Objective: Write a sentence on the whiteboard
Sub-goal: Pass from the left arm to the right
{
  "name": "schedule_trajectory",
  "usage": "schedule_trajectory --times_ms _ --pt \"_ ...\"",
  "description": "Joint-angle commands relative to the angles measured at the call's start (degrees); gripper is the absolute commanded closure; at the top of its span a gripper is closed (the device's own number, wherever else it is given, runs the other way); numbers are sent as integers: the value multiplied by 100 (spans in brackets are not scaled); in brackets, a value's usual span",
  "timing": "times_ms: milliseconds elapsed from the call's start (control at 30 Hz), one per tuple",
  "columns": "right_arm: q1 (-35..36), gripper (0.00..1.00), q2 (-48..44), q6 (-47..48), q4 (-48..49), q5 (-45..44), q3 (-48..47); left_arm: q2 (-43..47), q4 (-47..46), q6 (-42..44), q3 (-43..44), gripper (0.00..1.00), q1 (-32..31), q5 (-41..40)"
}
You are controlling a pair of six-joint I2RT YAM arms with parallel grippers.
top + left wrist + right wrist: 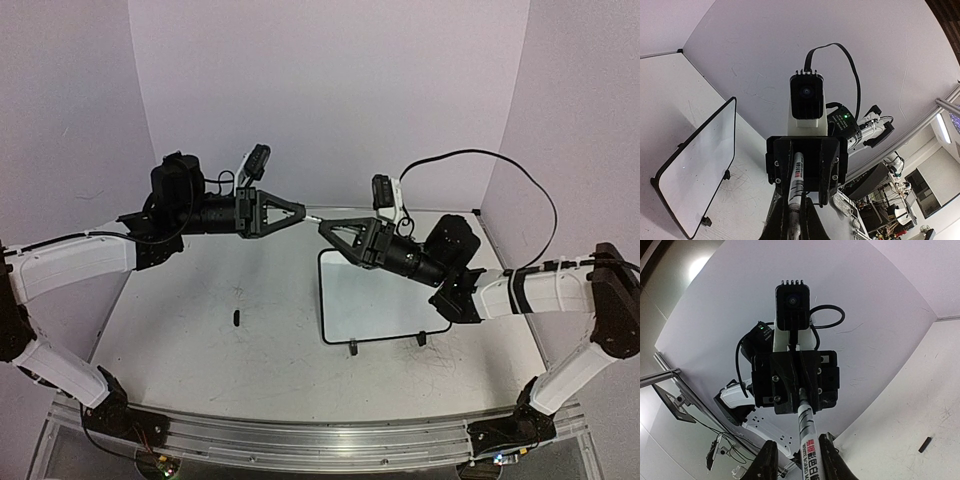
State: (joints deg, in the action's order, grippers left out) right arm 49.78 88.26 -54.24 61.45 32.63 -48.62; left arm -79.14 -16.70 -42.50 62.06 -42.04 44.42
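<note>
Meeting tip to tip above the table point(190, 340) in the top external view, the left gripper point(296, 213) and the right gripper point(326, 229) are sharing a marker point(312, 216) that is bridging the short gap between them. This looks like a hand-over, or a cap being pulled. The whiteboard point(368, 298) is propped up on the table under and just in front of the right arm, with no writing showing on it. A small black piece point(237, 318), possibly the cap, is lying well apart to the left.

From the left wrist, the left pincer is sitting clamped on the marker's body, which is running straight ahead into the right gripper's face. The whiteboard is showing off to the left, blank.

From the right wrist, the right fingers are flanking the marker barrel on both sides. Whether they are already pinching it I cannot tell.

No container is showing in any view.
</note>
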Motion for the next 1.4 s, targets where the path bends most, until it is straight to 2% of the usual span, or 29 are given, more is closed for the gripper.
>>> schedule_trajectory --times_ms 0,200,400,500,767,1067,1233,1367 --pt "51 75 131 -42 357 84 -386 104 -123 -30 -80 100 -94 131" --pt "50 79 167 -201 444 63 -440 134 -123 8 -92 100 -94 101" --pt "44 70 214 -347 482 50 -479 179 -123 35 -145 100 -92 12" --pt "45 70 289 -385 494 144 -537 196 -126 61 -167 100 -93 -12" --pt "42 84 331 -565 533 37 -538 206 -123 87 -180 100 -93 31" --pt "44 75 483 -761 534 90 -720 234 -123 137 -197 100 -94 62" --pt "44 82 547 -903 533 47 -699 246 -123 165 -208 100 -93 74" --pt "41 95 609 -1040 527 33 -735 267 -124 212 -237 100 -94 82"
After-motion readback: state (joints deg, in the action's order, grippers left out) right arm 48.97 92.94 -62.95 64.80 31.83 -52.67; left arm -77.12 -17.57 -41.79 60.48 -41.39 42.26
